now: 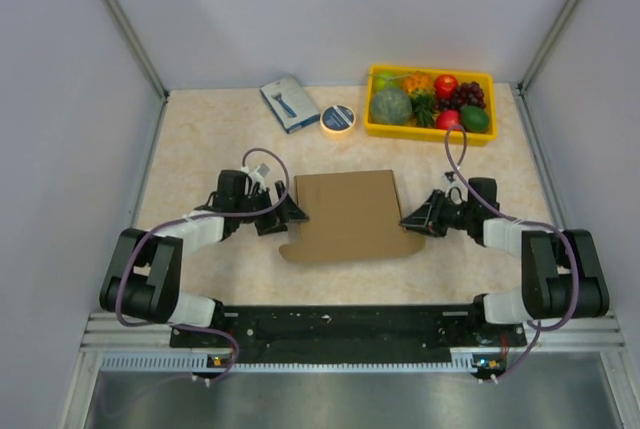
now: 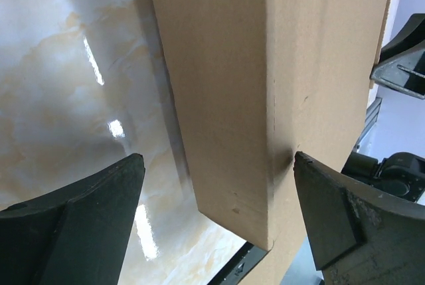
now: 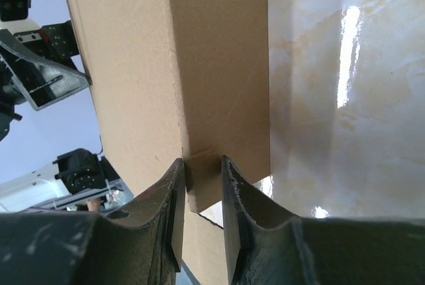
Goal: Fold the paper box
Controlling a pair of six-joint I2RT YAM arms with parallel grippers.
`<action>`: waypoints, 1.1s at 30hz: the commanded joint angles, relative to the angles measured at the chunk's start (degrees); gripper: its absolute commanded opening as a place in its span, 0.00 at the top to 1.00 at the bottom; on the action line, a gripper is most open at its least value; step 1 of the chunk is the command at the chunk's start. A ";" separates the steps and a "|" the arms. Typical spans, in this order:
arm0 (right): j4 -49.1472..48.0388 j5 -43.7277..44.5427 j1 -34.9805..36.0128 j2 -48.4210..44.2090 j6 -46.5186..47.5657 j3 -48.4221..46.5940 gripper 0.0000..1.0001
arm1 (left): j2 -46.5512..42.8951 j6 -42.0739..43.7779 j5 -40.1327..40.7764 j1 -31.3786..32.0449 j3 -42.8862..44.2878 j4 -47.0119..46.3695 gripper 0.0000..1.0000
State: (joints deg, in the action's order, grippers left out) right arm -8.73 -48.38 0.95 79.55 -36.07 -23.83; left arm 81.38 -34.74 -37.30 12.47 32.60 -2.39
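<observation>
Paper box sat mid-frame in top view, side walls creased up, lower flaps not tucked. Left gripper was spread apart, straddling its left wall. Right gripper was clamped on its right edge. Closing flaps probably remained.

Brown paper box, side walls up, mid-table, flaps toward near edge
</observation>
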 commanded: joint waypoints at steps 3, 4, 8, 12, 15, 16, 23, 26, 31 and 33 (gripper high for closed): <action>4.07 7.60 -0.77 3.86 3.64 -0.07 0.77 | 0.61 -6.19 -3.72 0.01 -4.37 -10.07 0.02; 4.16 7.69 -0.69 3.86 3.73 -0.07 0.77 | 1.40 -7.00 -4.62 0.27 -4.73 -14.18 0.02; 4.86 8.30 -0.69 3.77 3.91 -0.42 0.77 | 6.32 -10.78 -6.38 2.03 -5.18 -20.44 0.02; 4.86 8.39 -0.69 3.77 3.99 -0.42 0.77 | 7.38 -14.29 -6.47 3.70 -5.79 -24.58 0.04; 4.86 8.04 -0.69 3.68 4.43 -0.60 0.76 | 8.26 -18.41 -8.49 4.14 -6.49 -30.73 0.15; 4.86 7.95 -0.77 3.68 4.52 -0.60 0.76 | 7.92 -19.22 -8.75 4.14 -6.76 -31.87 0.20; 21.26 17.29 5.00 -10.17 12.50 -11.19 0.43 | 2.12 -19.23 -7.00 3.53 -5.63 -22.76 0.52; 34.46 30.84 18.26 -18.63 18.20 -23.56 0.18 | 0.27 -19.49 -7.17 2.39 -3.87 -16.35 0.60; 43.26 48.10 40.14 -20.05 29.90 -35.74 0.09 | -2.19 -22.38 -9.89 0.54 -1.58 -7.91 0.56; 43.45 58.98 54.11 -18.74 35.79 -36.63 0.06 | -3.33 -22.82 -10.77 0.02 -0.44 -5.44 0.55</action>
State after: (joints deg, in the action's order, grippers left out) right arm 24.99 -10.92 38.96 60.27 -13.78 -58.26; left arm 81.49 -55.57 -44.86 13.65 28.86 -13.89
